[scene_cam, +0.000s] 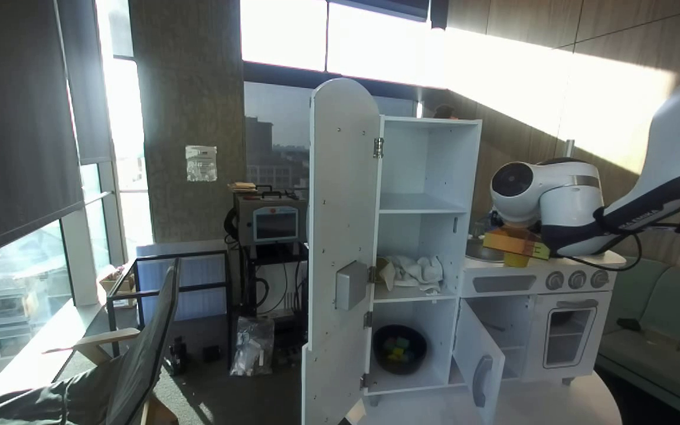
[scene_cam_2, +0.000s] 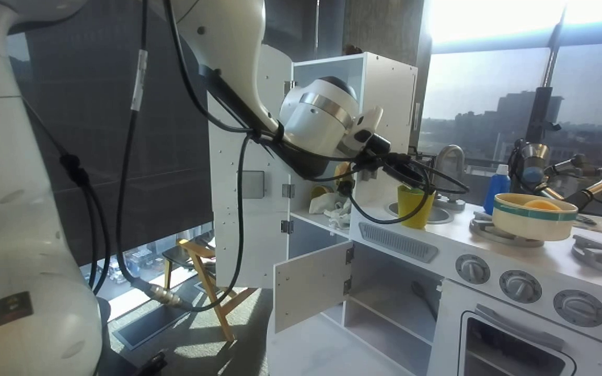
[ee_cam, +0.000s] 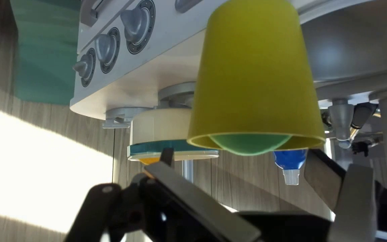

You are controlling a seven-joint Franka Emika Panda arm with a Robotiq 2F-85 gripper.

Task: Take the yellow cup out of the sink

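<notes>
Below the jaws, yellow cup (ee_cam: 257, 74)

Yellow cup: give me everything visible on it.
The yellow cup is plain, plastic-looking, tapering from rim to base. It looks upright at the front of the white countertop, beside the sink; contact underneath isn't clear. A green rounded object inside bulges past its rim. The gripper is open near the rim, not visibly touching it.
</notes>
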